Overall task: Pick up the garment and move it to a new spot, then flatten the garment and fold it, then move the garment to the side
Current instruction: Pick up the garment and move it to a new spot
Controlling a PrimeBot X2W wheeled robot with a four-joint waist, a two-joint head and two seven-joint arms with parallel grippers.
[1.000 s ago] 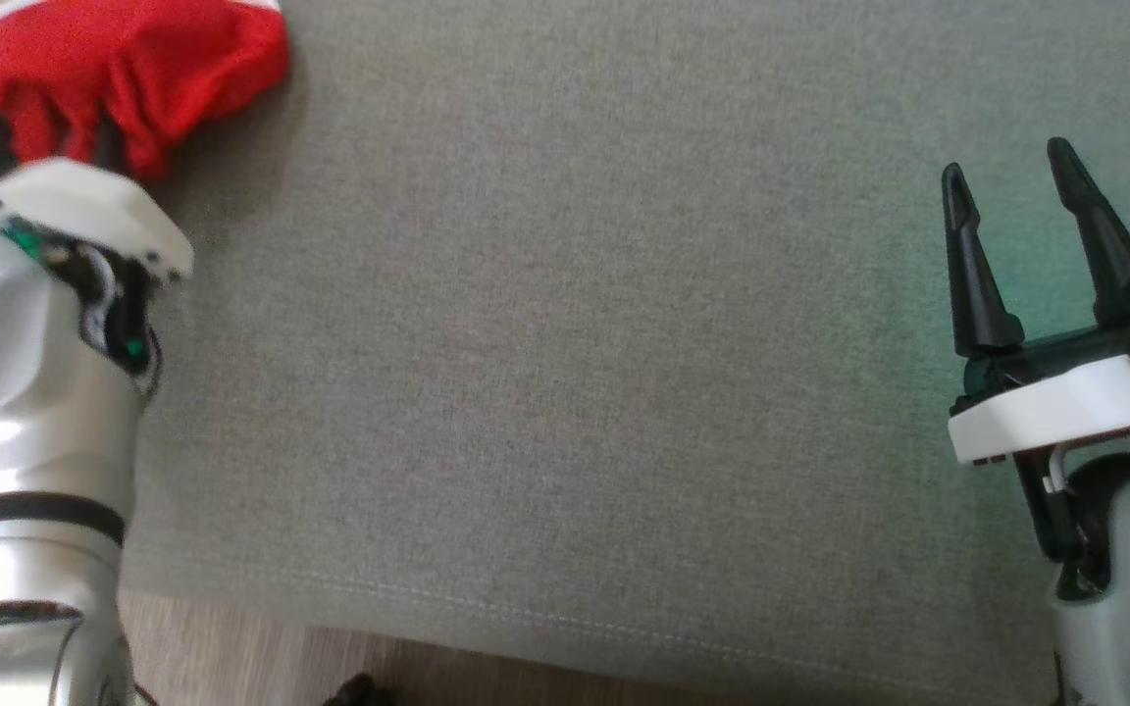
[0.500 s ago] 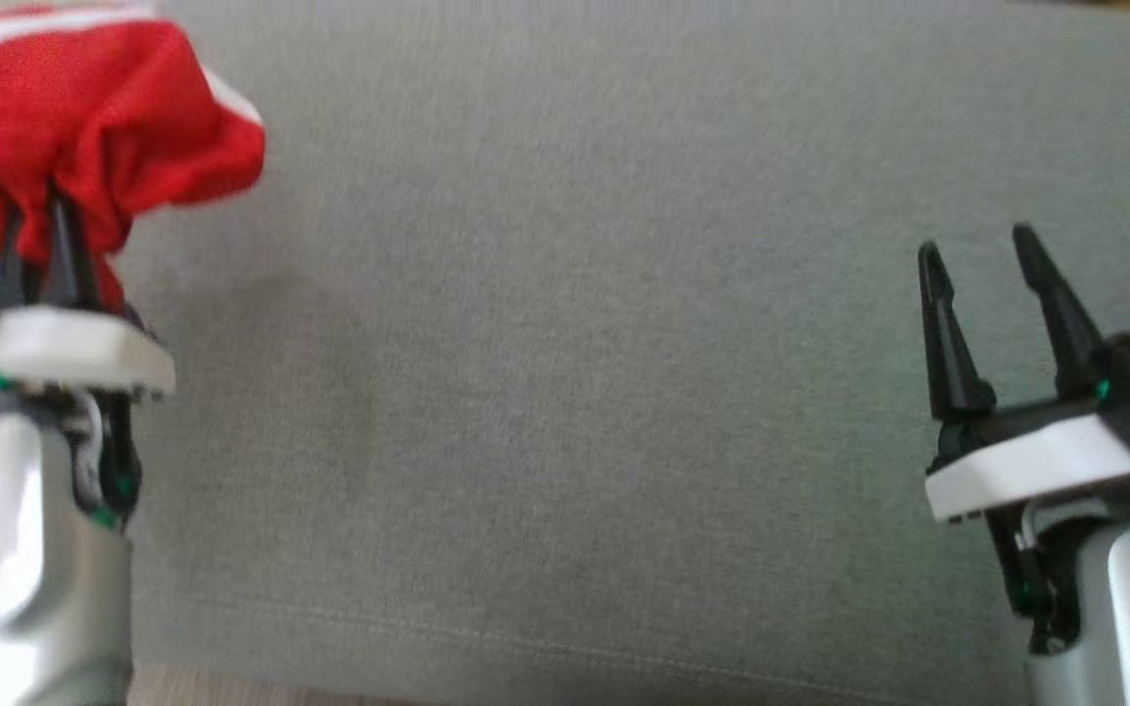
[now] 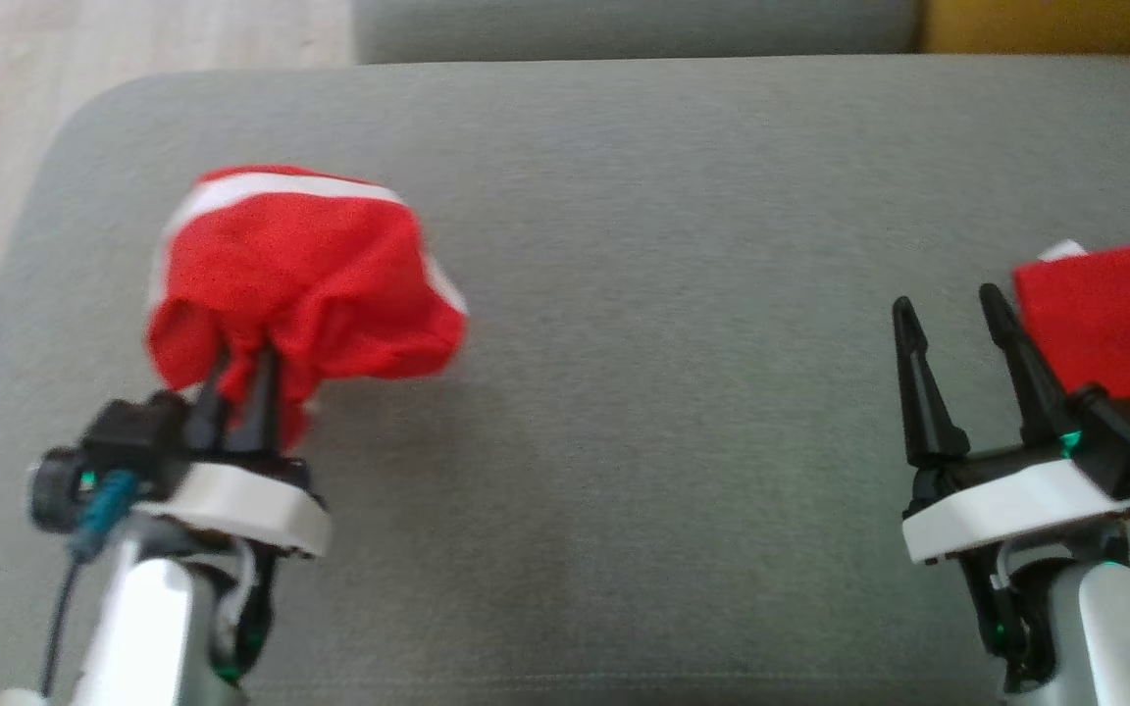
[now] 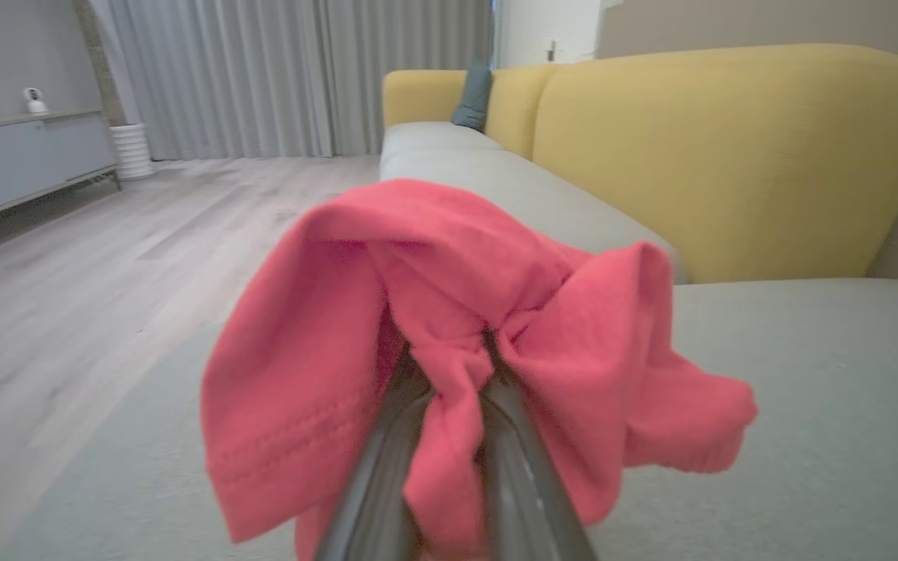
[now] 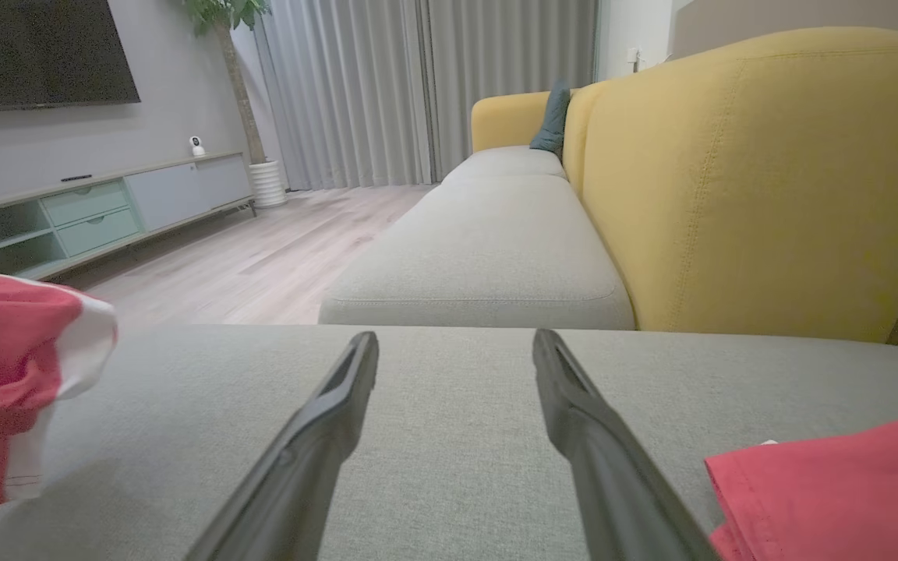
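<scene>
Left fingers (image 3: 263, 402): nearest item, low on the robot's left. Pressed almost together, pinching a gather of cloth between them; the tips are buried in the fabric.
Red garment (image 3: 300, 275): bunched into a loose ball with a white band along its top edge. It hangs from the left fingers over the left part of the seat cushion and appears raised off it, with a shadow below. The single-point pinch explains the crumpled, drooping folds.
Right fingers (image 3: 921, 392): low on the robot's right, spread wide with nothing between them. They hover above the cushion, probably kept ready for a second grip once flattening begins.
Second red cloth (image 3: 1114, 314): lies flat on the cushion just beside the right fingers, with a sliver of white at its edge. Whether it is a folded piece set aside cannot be told.
Grey seat cushion (image 3: 624, 294): a broad, bare stretch between the two arms, judged the likely new spot, since it gives room to spread the garment.
Step in hand: carrying; laying down, flattening and folding are not yet done.
Yellow backrest (image 5: 753, 179): behind the cushion.
Next seat cushion (image 5: 488, 249): farther along the sofa.
Teal pillow (image 5: 552, 117): at the far end.
Wooden floor (image 5: 277, 257): beside the sofa.
</scene>
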